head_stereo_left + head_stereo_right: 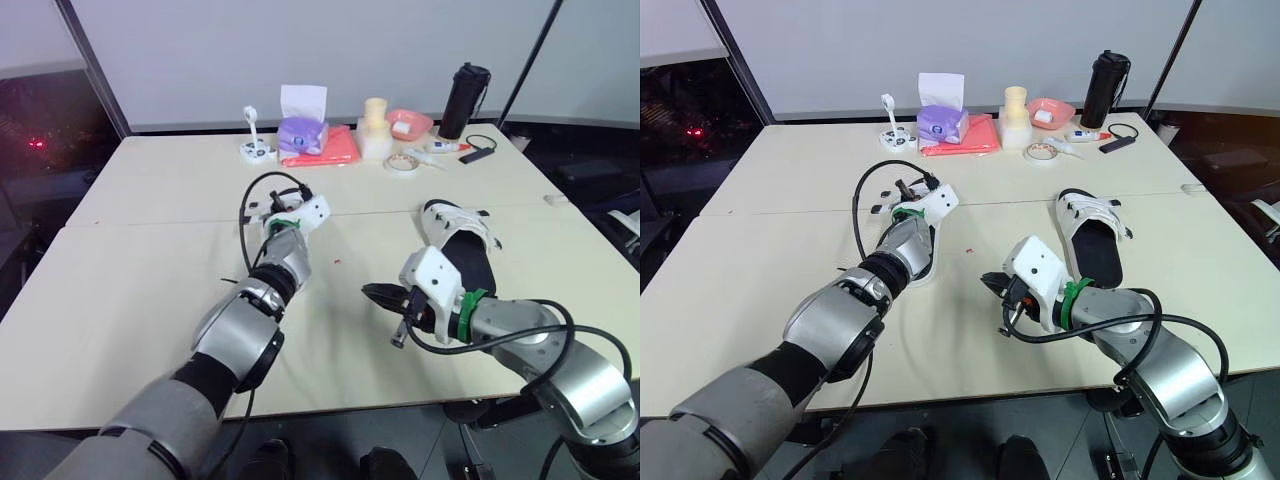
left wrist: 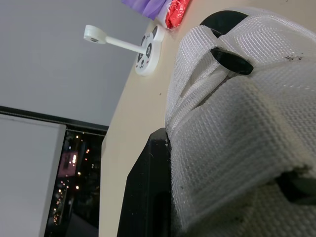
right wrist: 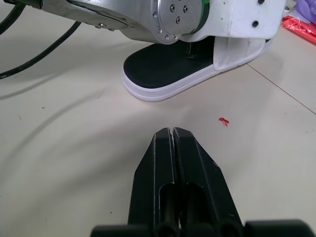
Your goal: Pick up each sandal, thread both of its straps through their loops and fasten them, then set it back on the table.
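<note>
One white sandal with a black footbed [image 1: 916, 262] lies mid-table under my left wrist; its heel [image 3: 168, 74] faces the right wrist camera. My left gripper [image 2: 170, 148] is down on that sandal. One black finger [image 2: 148, 187] presses against the white mesh strap [image 2: 237, 123], and the gripper looks shut on the strap. The other sandal [image 1: 465, 245] lies flat to the right, with its white straps at the far end. My right gripper [image 1: 372, 293] is shut and empty, low over the bare table between the two sandals and pointing toward the left one.
Along the table's far edge stand a panda-faced stand [image 1: 256, 150], a purple tissue pack [image 1: 302, 133] on a red cloth [image 1: 325, 152], a cream container [image 1: 375, 128], a pink bowl [image 1: 410, 123], a tape roll [image 1: 402, 163] and a black bottle [image 1: 464, 100].
</note>
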Available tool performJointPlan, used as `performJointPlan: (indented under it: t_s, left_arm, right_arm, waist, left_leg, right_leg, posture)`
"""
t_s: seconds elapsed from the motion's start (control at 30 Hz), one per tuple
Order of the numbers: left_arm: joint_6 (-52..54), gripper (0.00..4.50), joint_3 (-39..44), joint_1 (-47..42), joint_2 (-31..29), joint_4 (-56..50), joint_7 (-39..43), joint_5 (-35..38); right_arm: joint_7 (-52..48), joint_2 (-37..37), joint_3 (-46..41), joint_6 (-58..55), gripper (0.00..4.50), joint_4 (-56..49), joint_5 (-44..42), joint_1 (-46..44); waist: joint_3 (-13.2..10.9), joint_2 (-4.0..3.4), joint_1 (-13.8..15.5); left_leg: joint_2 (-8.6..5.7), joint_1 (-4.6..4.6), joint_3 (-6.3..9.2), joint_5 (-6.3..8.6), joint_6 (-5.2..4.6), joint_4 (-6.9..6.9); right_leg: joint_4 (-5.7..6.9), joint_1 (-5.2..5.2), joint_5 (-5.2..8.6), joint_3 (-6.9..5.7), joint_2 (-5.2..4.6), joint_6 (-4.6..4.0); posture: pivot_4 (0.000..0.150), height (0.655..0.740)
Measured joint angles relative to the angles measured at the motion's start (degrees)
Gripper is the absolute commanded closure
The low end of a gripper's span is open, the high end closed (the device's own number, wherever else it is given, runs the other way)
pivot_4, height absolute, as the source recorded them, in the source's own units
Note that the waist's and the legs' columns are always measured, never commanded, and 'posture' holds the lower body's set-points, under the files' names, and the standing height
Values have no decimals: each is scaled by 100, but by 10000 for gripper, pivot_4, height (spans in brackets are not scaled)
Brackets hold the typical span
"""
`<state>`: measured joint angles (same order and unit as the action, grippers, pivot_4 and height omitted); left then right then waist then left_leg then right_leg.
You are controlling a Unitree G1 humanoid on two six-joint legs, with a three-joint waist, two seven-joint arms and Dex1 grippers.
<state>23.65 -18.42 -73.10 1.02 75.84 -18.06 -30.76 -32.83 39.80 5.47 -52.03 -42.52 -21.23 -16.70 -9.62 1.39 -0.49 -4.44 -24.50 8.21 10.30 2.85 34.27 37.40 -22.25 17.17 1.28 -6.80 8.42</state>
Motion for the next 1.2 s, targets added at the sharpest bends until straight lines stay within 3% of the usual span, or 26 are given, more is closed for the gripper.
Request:
performJointPlan:
  t_s: [0.1, 0.3, 0.33, 0.6, 0.8, 0.93, 1.1, 1.2]
  left_arm:
    - [-10, 33198, -86, -7, 66, 40, 83, -4]
    - [-45, 3049, -106, -2, 170, 56, 359, 51]
    - [-45, 621, -106, -8, 150, 11, 391, 54]
    - [-148, 621, -93, 270, -233, -880, 1638, 256]
    - [95, 621, -153, 1612, -1191, -3768, 3795, 476]
    - [899, 621, -99, 2416, -1869, -5806, 5471, 991]
    - [1679, 621, 333, 2900, -2206, -7021, 6492, 1860]
    - [1842, 621, 761, 2991, -2192, -7254, 6660, 2419]
  right_arm:
    - [-3, 0, 44, 0, 45000, 0, 20, 0]
    - [-4, 2, 47, 0, 45000, 0, 27, 7]
    - [-4, 3, 48, 0, 45000, 0, 28, 22]
    - [-13, 2, 50, 0, 45000, 1, 27, 26]
    - [-105, 42, 85, 33, 45000, 40, 28, 9]
    - [-202, 103, 108, 147, 45000, 155, 34, -32]
    - [-302, 167, 110, 262, 45000, 255, 38, -44]
    - [-363, 192, 109, 343, 45000, 298, 39, -44]
  waist:
    - [0, 0, -3]
    - [0, 0, -20]
    - [2, -3, -17]
    - [5, -8, 4]
    - [12, -20, -11]
    - [13, -22, 6]
    - [11, -21, -8]
    - [10, -21, -26]
  left_leg:
    - [0, 0, 0, 0, 0, 0]
    - [1, 0, -1, 0, 0, 0]
    - [1, 2, -1, 0, 0, 0]
    - [-1, 5, -1, -1, 1, 6]
    - [3, 6, -3, -1, 2, 2]
    - [4, 8, -2, -1, 1, 5]
    - [7, 6, 0, -1, 0, 7]
    - [8, 7, -2, -1, 0, 7]
  right_leg:
    - [0, -1, 0, 0, 0, 0]
    - [1, -3, 0, 0, 0, 0]
    - [2, 0, 0, 1, 0, 0]
    - [3, 7, -1, 1, -1, -1]
    - [3, 5, -1, 8, -1, -4]
    - [1, 10, -1, 8, -1, -5]
    - [2, 8, -1, 8, 0, -6]
    - [1, 6, -1, 9, 0, -6]
  posture:
    - [1500, 7400]
    - [1500, 7400]
    - [1500, 7400]
    - [1500, 7400]
    - [1500, 7400]
    - [1500, 7400]
    - [1500, 7400]
    - [1500, 7400]
